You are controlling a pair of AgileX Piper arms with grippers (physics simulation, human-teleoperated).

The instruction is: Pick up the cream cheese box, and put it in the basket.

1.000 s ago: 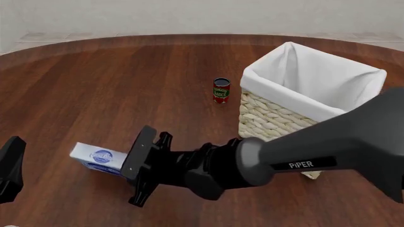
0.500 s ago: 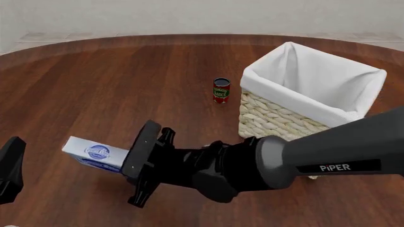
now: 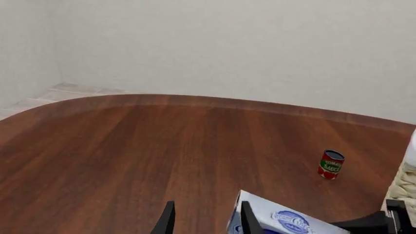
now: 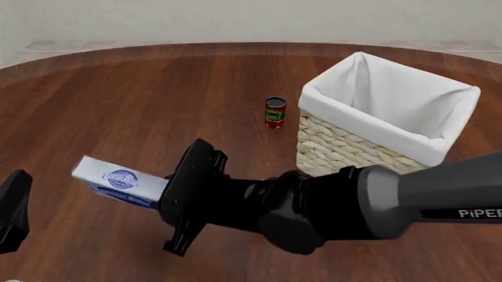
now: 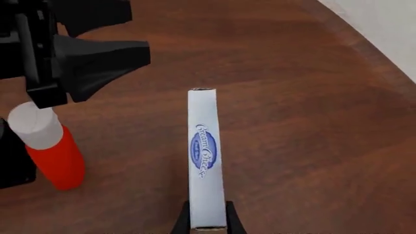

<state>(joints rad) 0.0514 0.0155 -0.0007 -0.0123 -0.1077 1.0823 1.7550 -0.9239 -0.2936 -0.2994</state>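
Note:
The cream cheese box point(image 4: 117, 180), a light blue-grey carton with a blue oval logo, hangs tilted above the table at the front left. My right gripper point(image 4: 155, 191) is shut on its near end. In the right wrist view the box point(image 5: 206, 165) runs straight out from between the fingers point(image 5: 183, 220). The basket point(image 4: 345, 147), woven wicker with a white liner, stands at the right, well apart from the box. My left gripper point(image 3: 206, 225) is open and empty, low at the left edge of the front view point(image 4: 12, 211). The box point(image 3: 286, 222) shows just beyond one of its fingers.
A small red tomato sauce can point(image 4: 274, 112) stands left of the basket, also visible in the left wrist view point(image 3: 330, 164). A red cylinder with a white top point(image 5: 48, 151) stands beside the left arm's black body point(image 5: 85, 53). The dark wooden table point(image 4: 157, 106) curves round at the far side.
The box has come up off the table in my right gripper and shifted slightly left. The right gripper has risen slightly in the front view. The left gripper has not moved.

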